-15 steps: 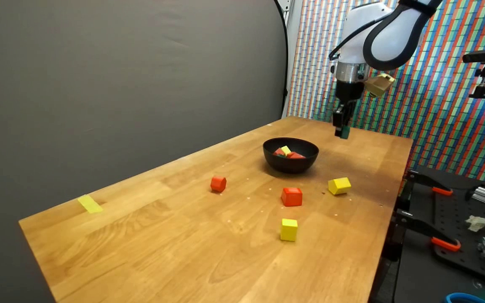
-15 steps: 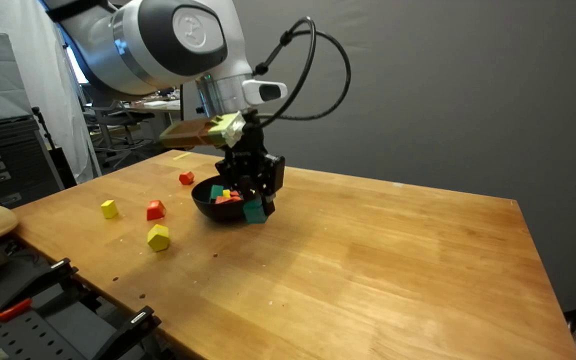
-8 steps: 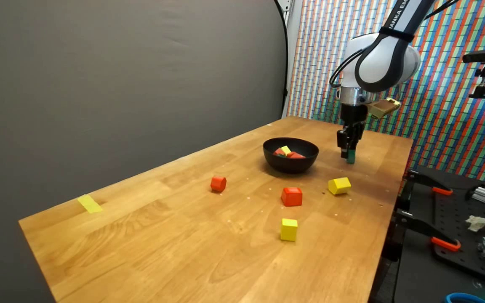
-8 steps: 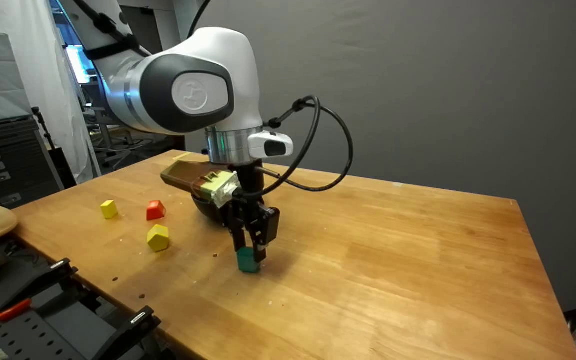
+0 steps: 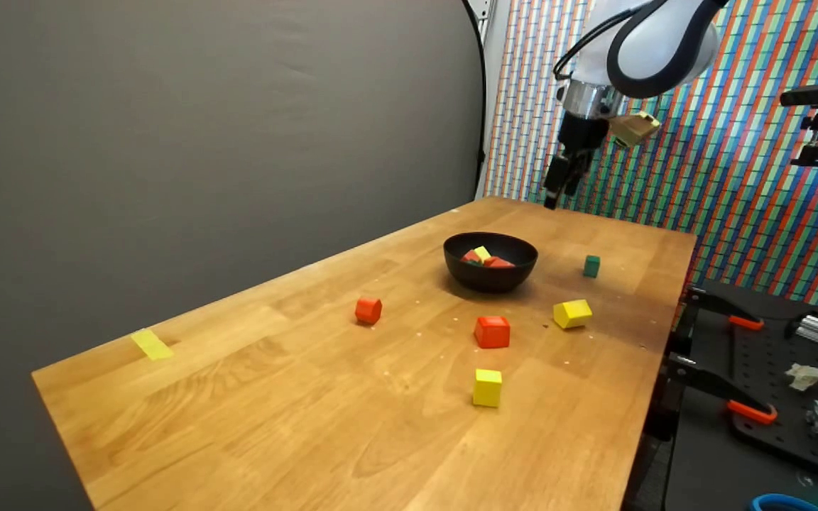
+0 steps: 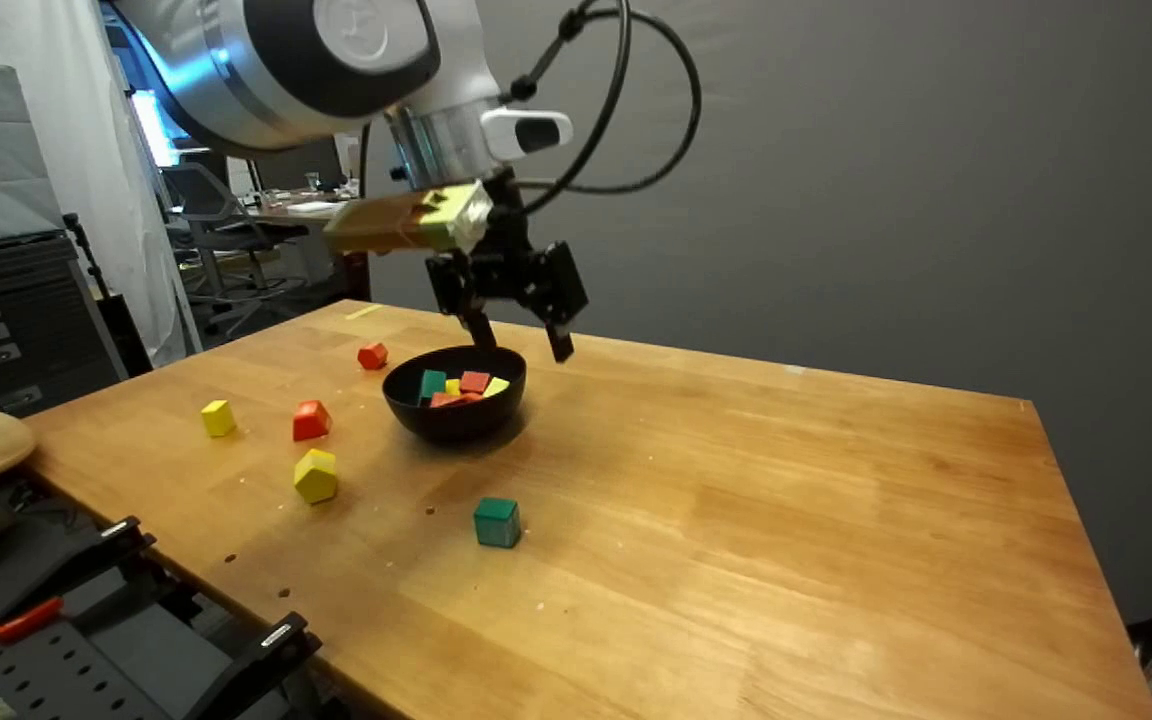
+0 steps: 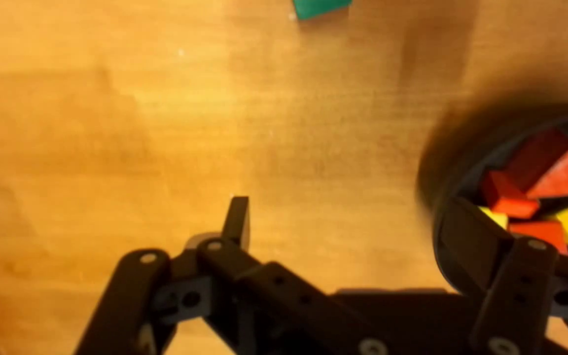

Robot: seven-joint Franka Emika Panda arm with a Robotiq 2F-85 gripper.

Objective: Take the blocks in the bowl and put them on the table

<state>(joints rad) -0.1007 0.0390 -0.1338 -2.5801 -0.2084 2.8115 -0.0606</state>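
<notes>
The end effector (image 6: 523,348) hangs in the air above the surface (image 6: 786,520), its jaws spread wide apart, near the black bowl (image 6: 451,428). Looking into that bowl, I see red, yellow and teal blocks (image 6: 474,383) lying in a jumble. A teal block (image 6: 497,523) sits outside it on the wood. Two red blocks (image 6: 312,421) and two yellow blocks (image 6: 316,476) are scattered about, each apart from the rest. Farther out, a flat yellow strip (image 5: 152,343) lies by the surface's edge, a grey backdrop (image 5: 238,142) behind.

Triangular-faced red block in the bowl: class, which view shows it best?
The wrist view: the red block appears close, its triangular face unobstructed. Both exterior views show red blocks in the bowl, but I cannot tell which matches.
</notes>
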